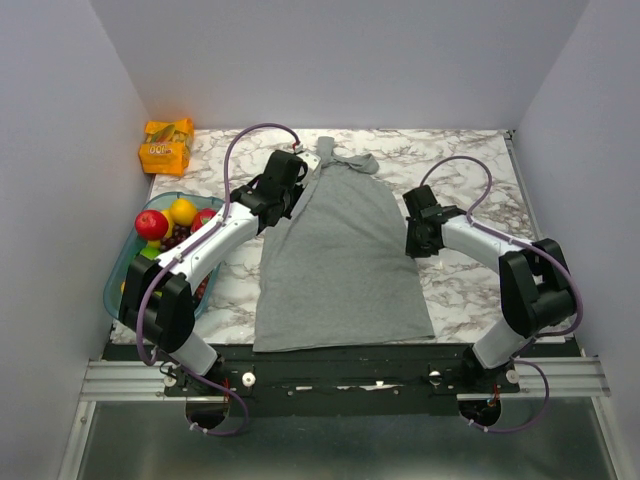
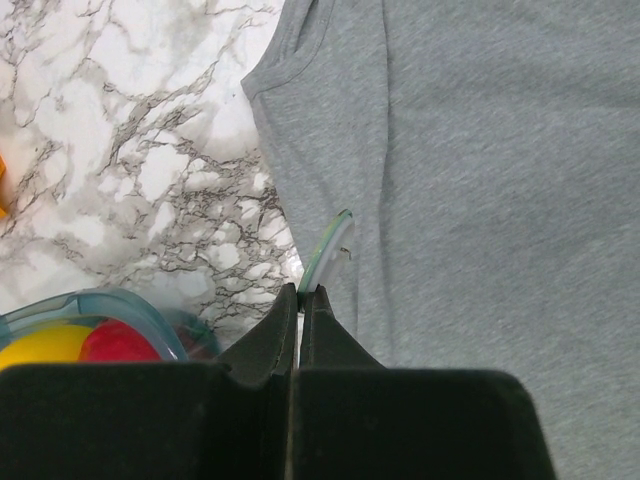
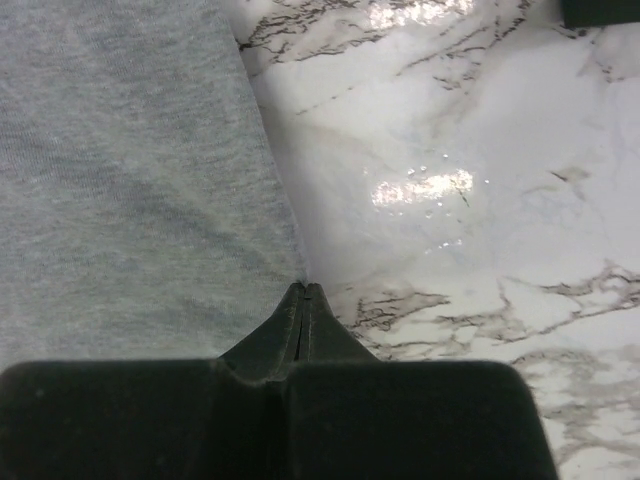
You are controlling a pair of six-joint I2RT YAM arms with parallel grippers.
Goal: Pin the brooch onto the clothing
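**A:** Which way does the plain light-grey knit tank top [image 1: 345, 260] lie?

**B:** Flat on the white, grey-veined marble surface [image 1: 470, 290]. Its long axis runs from the near edge to the far side, with the hem toward the arm bases and the straps bunched at the far end.

**A:** And the brooch?

**B:** The small round brooch [image 2: 328, 250] shows only in the left wrist view, edge-on. It is a thin pale-green rim rising from the fingertips and leaning right, at the tank top's [image 2: 500, 200] left side edge, below the armhole. Its face is not visible.

**A:** What holds it?

**B:** The left hand [image 2: 298, 296]. Its black fingers are pressed together, and the rim's lower end looks pinched at their tips. From above, the left hand [image 1: 283, 200] sits at the garment's left edge, toward the strap end.

**A:** The other one?

**B:** The right hand [image 3: 305, 290] also has its fingers together, tips at the tank top's [image 3: 120, 150] right side edge where cloth meets marble. I cannot tell whether any fabric is caught. From above, the right hand [image 1: 412, 240] is about midway along that edge.

**A:** Anything else?

**B:** A clear teal bowl [image 1: 112, 280] of fruit lies left of the left arm, and an orange packet [image 1: 165, 147] is in the far left corner.
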